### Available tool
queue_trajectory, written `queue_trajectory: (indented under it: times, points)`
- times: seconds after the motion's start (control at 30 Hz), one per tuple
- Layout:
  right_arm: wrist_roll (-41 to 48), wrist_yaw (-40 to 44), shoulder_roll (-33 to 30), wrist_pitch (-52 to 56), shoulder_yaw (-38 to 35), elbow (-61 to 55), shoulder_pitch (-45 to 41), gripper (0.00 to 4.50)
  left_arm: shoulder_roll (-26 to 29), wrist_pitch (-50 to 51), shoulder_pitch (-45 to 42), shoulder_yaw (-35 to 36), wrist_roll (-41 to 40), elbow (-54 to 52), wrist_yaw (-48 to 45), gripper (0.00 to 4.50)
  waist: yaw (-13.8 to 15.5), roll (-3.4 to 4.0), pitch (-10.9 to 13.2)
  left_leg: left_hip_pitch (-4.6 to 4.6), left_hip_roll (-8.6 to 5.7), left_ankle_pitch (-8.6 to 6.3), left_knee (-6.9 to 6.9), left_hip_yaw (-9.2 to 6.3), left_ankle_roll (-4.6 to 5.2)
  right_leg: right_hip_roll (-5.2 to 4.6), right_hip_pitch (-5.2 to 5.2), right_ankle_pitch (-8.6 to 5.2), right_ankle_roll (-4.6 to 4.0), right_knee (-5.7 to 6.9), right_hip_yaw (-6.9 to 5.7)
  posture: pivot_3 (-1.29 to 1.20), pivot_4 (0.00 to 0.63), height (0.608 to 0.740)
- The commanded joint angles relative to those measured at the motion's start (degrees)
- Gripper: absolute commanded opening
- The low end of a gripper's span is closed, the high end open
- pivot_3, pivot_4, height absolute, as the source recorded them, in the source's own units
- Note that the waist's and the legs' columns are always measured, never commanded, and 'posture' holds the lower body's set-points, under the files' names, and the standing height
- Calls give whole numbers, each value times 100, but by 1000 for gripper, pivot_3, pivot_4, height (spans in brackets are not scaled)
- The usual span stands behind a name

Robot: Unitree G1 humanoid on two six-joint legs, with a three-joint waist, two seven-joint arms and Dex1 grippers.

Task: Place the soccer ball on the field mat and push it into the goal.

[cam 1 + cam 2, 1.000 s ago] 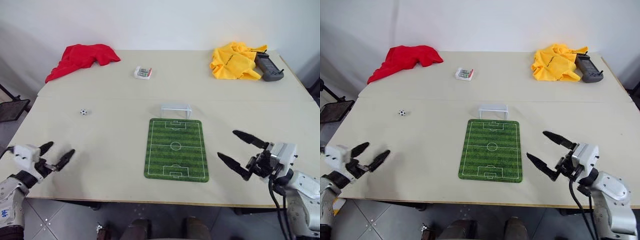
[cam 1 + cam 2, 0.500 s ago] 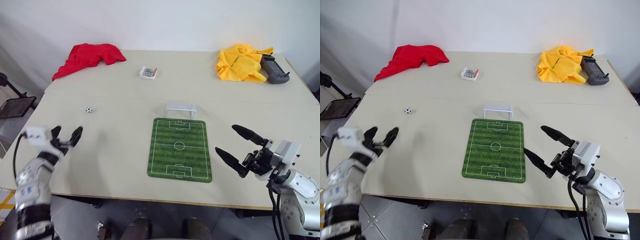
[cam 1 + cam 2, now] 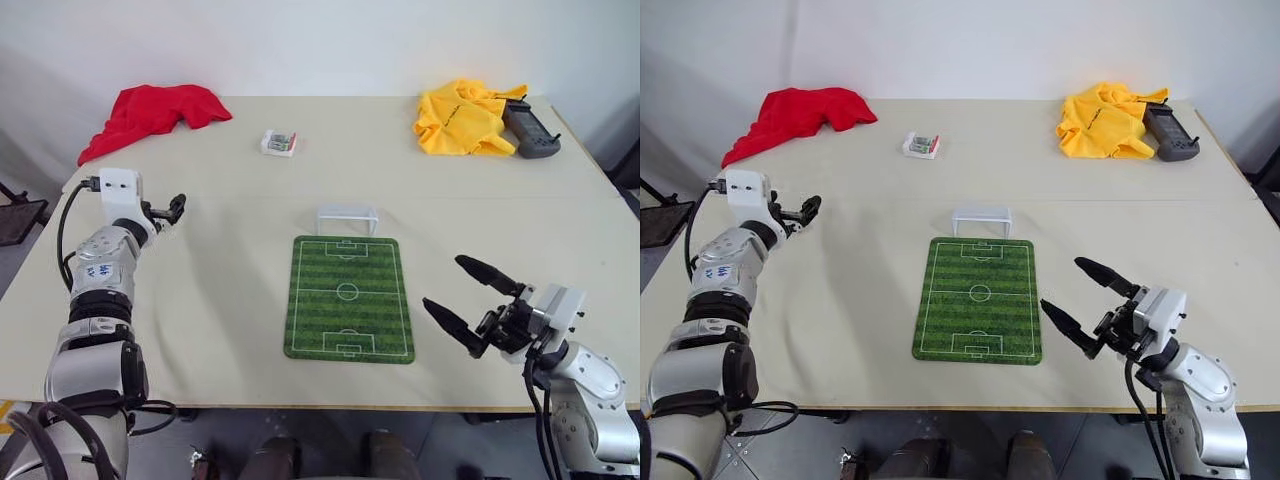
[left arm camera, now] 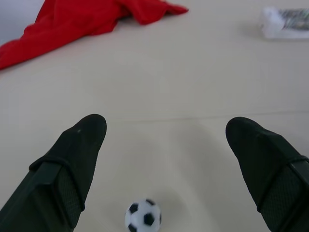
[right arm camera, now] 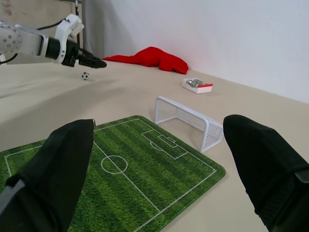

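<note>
On the beige worktop (image 3: 230, 300): 1 field mat (image 3: 349, 297) at centre, 1 white goal (image 3: 347, 217) just past its far short edge, approx touching. 1 soccer ball (image 4: 143, 216) sits on bare worktop well left of the mat, below the fingers of the left gripper (image 4: 166, 133), jaws spread wide, not touching it. Right gripper (image 3: 466, 294) hovers just right of the mat's near corner, also wide, holding nothing. Far side: 2 cloths – 1 red cloth (image 3: 150, 112) at left, 1 yellow cloth (image 3: 465, 117) at right w/ 1 dark controller (image 3: 530, 129) beside it. 1 small white box (image 3: 279, 143) lies btw the cloths, nearer the red one.
</note>
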Motion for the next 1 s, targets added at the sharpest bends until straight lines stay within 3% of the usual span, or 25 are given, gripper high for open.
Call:
queue_trajectory:
  times: [0.03,0.37,0.47,0.8,1.0]
  points:
    - [29,-84,38,-118,-52,-269,55,4500,71,-173,-252,-83,159,331,35,4493,24,0,0,0,-1,0,4,0,0,0,0,0,0,1,1,0,150,740]
    - [6,-184,66,-190,-80,-254,116,4500,-82,-84,-415,-30,126,832,286,4493,33,-2,1,-1,-4,0,8,4,0,0,-11,0,0,21,13,0,150,740]
    - [9,-199,74,-215,-85,-250,143,4500,-88,-37,-386,14,117,872,423,3923,25,-2,1,-3,-4,0,9,7,0,0,-12,0,0,21,14,0,150,740]
    - [23,-253,100,-340,-124,-214,235,4500,-88,-45,-194,66,98,890,414,879,17,-4,0,-6,-2,0,11,49,0,2,-42,0,0,30,46,0,150,740]
    - [24,-285,46,-378,-189,-201,192,4500,-43,-419,-41,276,-111,678,-116,857,14,-4,0,-4,0,0,11,65,0,4,-49,0,0,34,63,0,150,740]
